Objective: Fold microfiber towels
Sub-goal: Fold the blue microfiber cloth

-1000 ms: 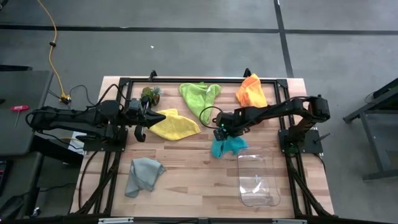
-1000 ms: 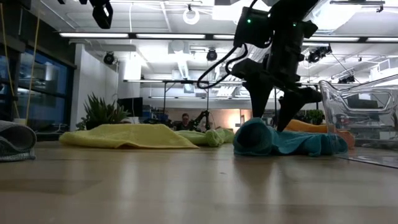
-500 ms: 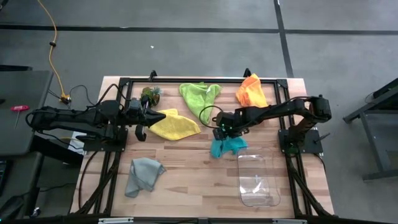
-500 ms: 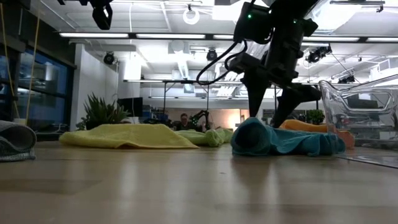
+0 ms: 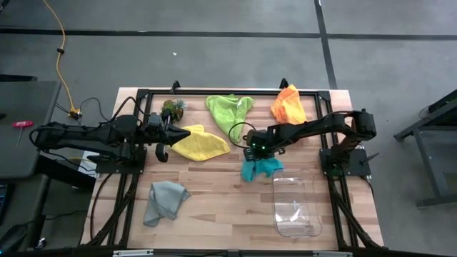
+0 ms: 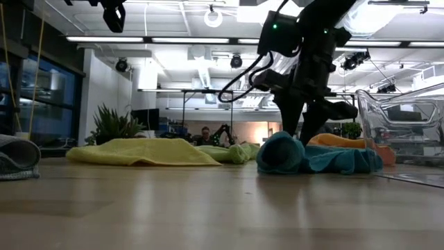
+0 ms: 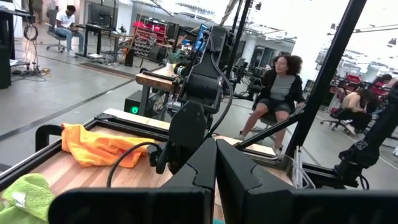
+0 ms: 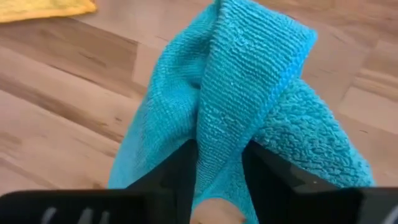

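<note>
no readable writing; right hand (image 8: 217, 180) pinches teal towel (image 8: 249, 99).

A pale wooden tabletop (image 5: 214, 193) framed by black bars is seen. Five cloths are spread on it: a yellow towel (image 5: 196, 142), a lime green towel (image 5: 227, 108), an orange towel (image 5: 288, 104), a teal towel (image 5: 260, 168) and a grey towel (image 5: 164, 199). A clear plastic bin (image 5: 296, 207) and a small dark-green plant-like clump (image 5: 172, 108) are also set there.

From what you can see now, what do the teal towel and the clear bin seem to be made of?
Teal towel: soft looped microfiber-like cloth, matte; ribbed weave shows where the right claw pinches a fold.
Clear bin: probably rigid plastic, glossy; the wooden table shows through.
</note>
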Tool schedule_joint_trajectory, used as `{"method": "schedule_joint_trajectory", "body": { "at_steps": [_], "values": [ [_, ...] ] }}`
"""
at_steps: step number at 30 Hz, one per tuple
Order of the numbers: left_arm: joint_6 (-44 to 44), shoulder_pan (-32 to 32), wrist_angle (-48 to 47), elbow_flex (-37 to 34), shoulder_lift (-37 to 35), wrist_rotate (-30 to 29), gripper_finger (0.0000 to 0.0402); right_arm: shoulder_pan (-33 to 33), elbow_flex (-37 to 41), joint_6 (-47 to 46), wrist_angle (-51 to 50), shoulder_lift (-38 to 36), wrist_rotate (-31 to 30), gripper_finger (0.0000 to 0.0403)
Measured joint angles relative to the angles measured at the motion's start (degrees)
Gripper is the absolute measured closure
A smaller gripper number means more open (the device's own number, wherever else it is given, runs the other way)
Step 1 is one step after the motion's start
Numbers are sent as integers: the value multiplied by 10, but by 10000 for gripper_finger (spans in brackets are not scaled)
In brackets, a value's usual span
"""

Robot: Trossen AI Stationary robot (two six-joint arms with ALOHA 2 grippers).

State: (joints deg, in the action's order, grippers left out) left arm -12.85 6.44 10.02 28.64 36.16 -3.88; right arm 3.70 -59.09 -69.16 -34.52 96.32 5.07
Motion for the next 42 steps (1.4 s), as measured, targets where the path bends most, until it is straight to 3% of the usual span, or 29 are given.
{"method": "schedule_joint_trajectory", "body": {
  "at_steps": [9,17,21,25,34,39,42],
  "values": [
    [0,0,0,0,0,0,401,3,0,42,-8,-28,-16,394],
    [-4,0,9,0,0,-12,401,29,0,167,-22,-149,-15,399],
    [0,0,47,1,15,-26,401,42,0,261,21,-216,11,401],
    [0,8,23,40,56,-58,395,44,-1,352,77,-246,44,402],
    [54,34,-164,186,200,-54,311,22,-2,467,220,-226,122,402],
    [66,34,-193,217,254,-41,244,-11,-2,501,206,-203,128,402],
    [66,33,-201,216,286,11,211,-41,-2,523,188,-179,115,403]
  ]
}}
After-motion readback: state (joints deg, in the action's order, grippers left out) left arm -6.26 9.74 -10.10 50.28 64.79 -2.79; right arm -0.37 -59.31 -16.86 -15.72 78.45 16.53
